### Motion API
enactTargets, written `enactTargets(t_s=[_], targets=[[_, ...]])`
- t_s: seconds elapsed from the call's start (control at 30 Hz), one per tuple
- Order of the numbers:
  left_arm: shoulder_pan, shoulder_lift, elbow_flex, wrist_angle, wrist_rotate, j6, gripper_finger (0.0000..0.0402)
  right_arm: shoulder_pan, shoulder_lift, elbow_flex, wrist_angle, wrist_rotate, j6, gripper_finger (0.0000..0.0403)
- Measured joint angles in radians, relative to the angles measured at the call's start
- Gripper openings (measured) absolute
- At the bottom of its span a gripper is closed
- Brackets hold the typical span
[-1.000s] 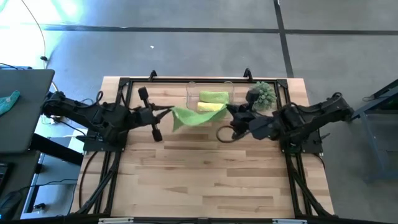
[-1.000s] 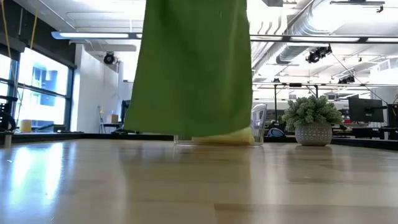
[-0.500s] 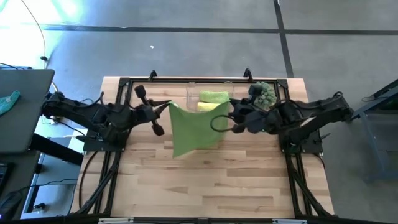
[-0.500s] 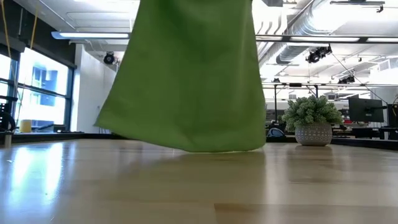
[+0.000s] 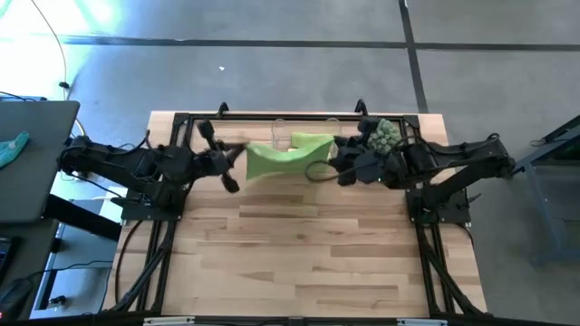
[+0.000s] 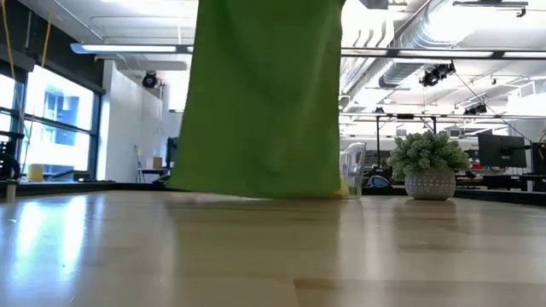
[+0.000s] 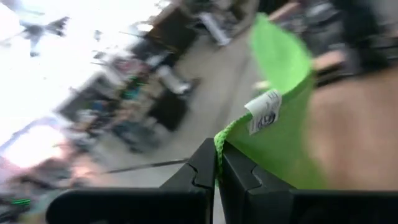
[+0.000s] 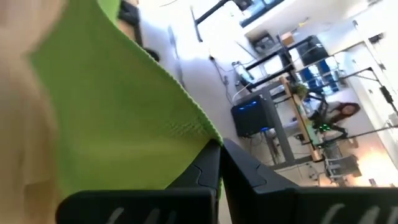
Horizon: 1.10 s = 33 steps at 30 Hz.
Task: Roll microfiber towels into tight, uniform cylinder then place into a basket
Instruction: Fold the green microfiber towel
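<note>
Over the wooden table [image 5: 299, 254] your left hand [image 7: 216, 163] and right hand [image 8: 221, 155] each pinch a top corner of a lime green towel [image 5: 276, 161] hung between them by the basket [image 5: 281, 129], so next lay it flat for rolling.

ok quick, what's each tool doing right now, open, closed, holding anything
Left tool: closed on a corner of the hanging lime green microfiber towel.
Right tool: closed on that towel's other top corner.
</note>
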Motion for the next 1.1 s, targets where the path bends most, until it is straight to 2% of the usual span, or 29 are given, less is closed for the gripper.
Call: enactTargets(t_s=[0.1,0.2,0.27,0.4,0.57,0.83,1.0,1.1], targets=[[-0.028,0.010,0.000,-0.175,0.113,-0.212,0.0000,0.051,0.000,-0.001,-0.116,-0.054,0.150,0.0000],[-0.084,0.046,-0.026,-0.293,0.236,-0.452,0.0000,0.105,0.000,-0.049,-0.178,-0.203,0.389,0.0000],[-0.144,0.084,-0.051,-0.281,0.280,-0.584,0.0000,0.149,0.002,-0.116,-0.162,-0.301,0.512,0.0000],[-0.264,0.185,-0.090,-0.212,0.293,-0.745,0.0000,0.237,0.003,-0.281,-0.010,-0.437,0.698,0.0000],[-0.384,0.328,-0.091,-0.127,0.293,-0.951,0.0000,0.315,0.003,-0.462,0.270,-0.558,0.861,0.0000],[-0.489,0.517,-0.091,0.051,0.384,-1.160,0.0000,0.371,0.003,-0.683,0.574,-0.685,1.075,0.0000],[-0.515,0.587,-0.091,0.168,0.464,-1.201,0.0000,0.377,0.003,-0.792,0.740,-0.728,1.146,0.0000],[-0.520,0.608,-0.091,0.222,0.507,-1.216,0.0000,0.376,0.003,-0.812,0.799,-0.741,1.145,0.0000]])
